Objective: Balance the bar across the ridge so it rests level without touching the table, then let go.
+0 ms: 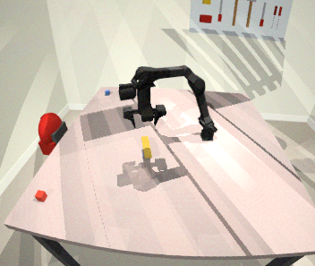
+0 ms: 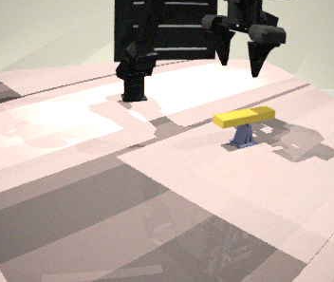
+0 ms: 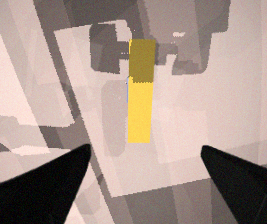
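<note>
The yellow bar [image 1: 146, 146] [image 2: 244, 117] [image 3: 140, 112] lies across the top of the blue ridge [image 2: 243, 136]. In the exterior view both ends stand clear of the table and the bar looks close to level; a slight tilt cannot be ruled out. The ridge stands upright on the table, mostly hidden by the bar in the top view and the wrist view. My gripper [image 1: 144, 124] [image 2: 240, 70] [image 3: 146, 150] is wide open and empty, above the bar and clear of it. In the wrist view the bar lies ahead of the fingertips, touched by neither finger.
A small red cube [image 1: 40, 196] lies near the table's front left, and a small blue cube [image 1: 107, 92] at the back left. A red rounded object [image 1: 49, 129] is beside the left edge. A black cabinet [image 2: 188, 20] stands behind the table.
</note>
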Tool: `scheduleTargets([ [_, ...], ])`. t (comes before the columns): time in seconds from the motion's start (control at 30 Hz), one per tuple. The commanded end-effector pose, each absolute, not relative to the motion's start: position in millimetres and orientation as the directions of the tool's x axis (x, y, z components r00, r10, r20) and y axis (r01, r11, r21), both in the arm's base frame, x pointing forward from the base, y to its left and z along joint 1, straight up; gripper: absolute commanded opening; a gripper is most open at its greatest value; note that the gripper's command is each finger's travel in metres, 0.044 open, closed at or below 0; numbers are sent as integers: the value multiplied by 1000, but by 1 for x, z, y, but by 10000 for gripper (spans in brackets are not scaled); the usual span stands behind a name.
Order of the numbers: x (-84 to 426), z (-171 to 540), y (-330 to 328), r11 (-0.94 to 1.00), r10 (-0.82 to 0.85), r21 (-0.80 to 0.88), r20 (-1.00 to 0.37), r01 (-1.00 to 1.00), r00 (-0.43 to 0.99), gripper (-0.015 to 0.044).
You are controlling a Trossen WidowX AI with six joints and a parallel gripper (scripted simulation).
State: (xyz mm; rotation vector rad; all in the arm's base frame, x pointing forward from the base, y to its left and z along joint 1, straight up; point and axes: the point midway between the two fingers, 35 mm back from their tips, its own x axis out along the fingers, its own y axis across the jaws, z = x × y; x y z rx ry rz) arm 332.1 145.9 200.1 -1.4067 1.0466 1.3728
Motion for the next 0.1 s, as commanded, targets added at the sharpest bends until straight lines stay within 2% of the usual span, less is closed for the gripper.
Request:
scheduleTargets([
  [0.0,332,200,146,-254,10,-32,-999,-967,31,440],
  [0.07,332,200,146,-254,10,-32,-999,-967,31,440],
])
